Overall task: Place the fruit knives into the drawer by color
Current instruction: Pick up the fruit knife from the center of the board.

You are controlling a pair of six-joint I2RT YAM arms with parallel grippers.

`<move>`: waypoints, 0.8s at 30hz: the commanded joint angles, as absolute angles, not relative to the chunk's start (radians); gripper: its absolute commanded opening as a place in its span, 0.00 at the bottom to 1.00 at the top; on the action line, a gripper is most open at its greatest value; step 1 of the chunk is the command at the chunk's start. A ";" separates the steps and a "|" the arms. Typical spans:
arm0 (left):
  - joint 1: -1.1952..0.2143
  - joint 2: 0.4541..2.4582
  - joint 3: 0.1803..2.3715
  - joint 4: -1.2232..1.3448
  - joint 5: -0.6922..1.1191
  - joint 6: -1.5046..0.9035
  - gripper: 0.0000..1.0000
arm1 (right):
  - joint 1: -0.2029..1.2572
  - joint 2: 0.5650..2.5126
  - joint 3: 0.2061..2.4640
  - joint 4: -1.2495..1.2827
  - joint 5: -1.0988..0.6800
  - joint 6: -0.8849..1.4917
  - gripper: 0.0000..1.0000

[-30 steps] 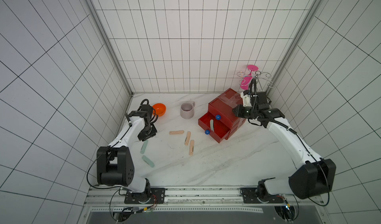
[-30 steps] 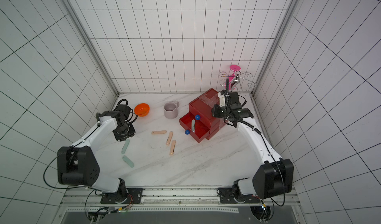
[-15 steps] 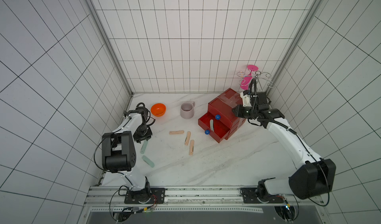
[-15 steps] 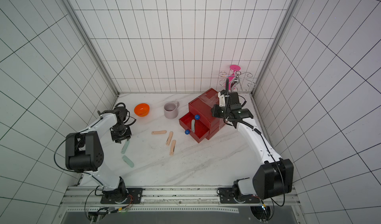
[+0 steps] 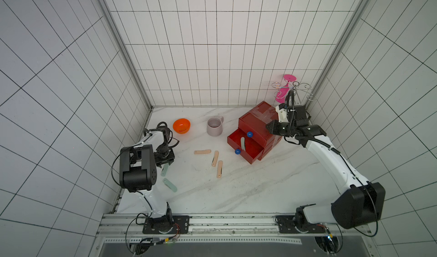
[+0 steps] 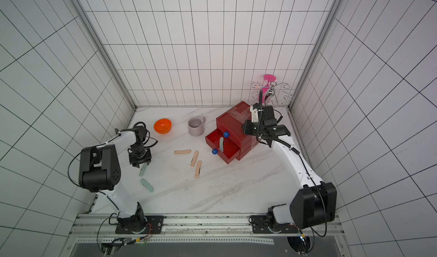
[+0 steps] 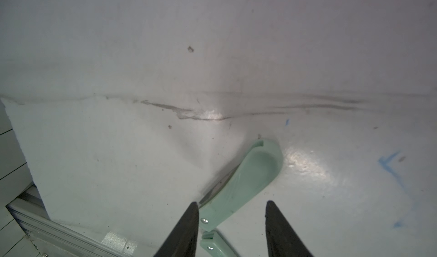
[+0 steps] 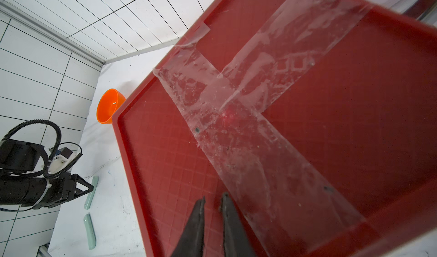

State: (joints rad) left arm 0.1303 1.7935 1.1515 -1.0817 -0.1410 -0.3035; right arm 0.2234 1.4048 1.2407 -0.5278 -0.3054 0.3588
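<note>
Mint-green fruit knife (image 7: 248, 177) flat on the white marble table (image 5: 236, 192), near the left edge. Left gripper (image 7: 230, 202) low over its near end, jaws spread. The knife end lies between the fingers: one fingertip (image 7: 192, 207) sits right at the knife's edge, and the other stands clear of it. Not pinched. In both top views the rest of the knife pokes out past the fingers.

Second mint knife (image 5: 169, 185) just beyond the first, nearer the front rail, untouched.

Three peach-pink knives in the middle of the table: one (image 5: 202, 152) lying crosswise, and two (image 5: 215, 158) (image 5: 219, 169) side by side, angled and close but apart.

Red drawer chest (image 5: 257, 123) at back right, clear tape (image 8: 236, 116) crossed over its lid. One drawer (image 5: 254, 153) is pulled out toward the table's middle, and a pale grey-green knife (image 5: 242, 144) lies inside it. Two blue knobs (image 5: 249, 134) (image 5: 237, 151) show.

Right gripper (image 8: 212, 196) hangs over the chest's lid. Its fingers are nearly pressed together with a thin gap and nothing between them. Cannot tell whether the tips touch the lid.

Orange bowl (image 5: 181, 125) and mauve mug (image 5: 214, 126) sit along the back, well apart from the knives.
</note>
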 commanded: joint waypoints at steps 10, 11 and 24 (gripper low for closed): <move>0.176 1.848 1.127 -1.014 -0.119 -0.266 0.44 | 0.261 1.511 1.119 -0.879 -0.339 0.380 0.17; 0.179 1.850 1.123 -1.009 -0.114 -0.267 0.42 | 0.261 1.511 1.120 -0.879 -0.339 0.379 0.17; 0.187 1.882 1.125 -0.967 -0.048 -0.284 0.20 | 0.261 1.516 1.119 -0.878 -0.341 0.381 0.18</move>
State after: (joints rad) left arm 0.1802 1.8301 1.1416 -1.0309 -0.1001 -0.2768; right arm 0.2234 1.4052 1.2407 -0.5259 -0.3061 0.3630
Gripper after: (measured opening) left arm 0.227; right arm 0.175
